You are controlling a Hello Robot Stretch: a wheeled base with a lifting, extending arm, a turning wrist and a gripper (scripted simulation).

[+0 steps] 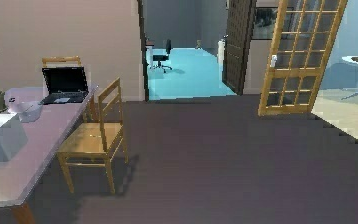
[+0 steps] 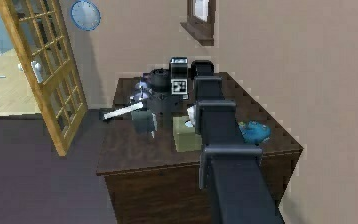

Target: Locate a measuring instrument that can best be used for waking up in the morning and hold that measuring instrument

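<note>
The gripper (image 2: pixel 145 102) shows against the dark wooden counter (image 2: pixel 137 165) at the far end of the arm (image 2: pixel 222 140). Its state cannot be told, nor whether it holds anything. A small dark grey lump (image 2: pixel 144 120) sits on the counter just beside it; whether this is the alarm clock cannot be told. A blue thing (image 2: pixel 253 132) lies right of the arm. Far left stands a glass-paned door (image 2: pixel 42 70), with a round blue disc (image 2: pixel 85 14) on the wall beside it.

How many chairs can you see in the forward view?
3. A wooden chair beside the table; a chair back behind the laptop; a dark office chair in the far blue-floored room. Others may be hidden.
</note>
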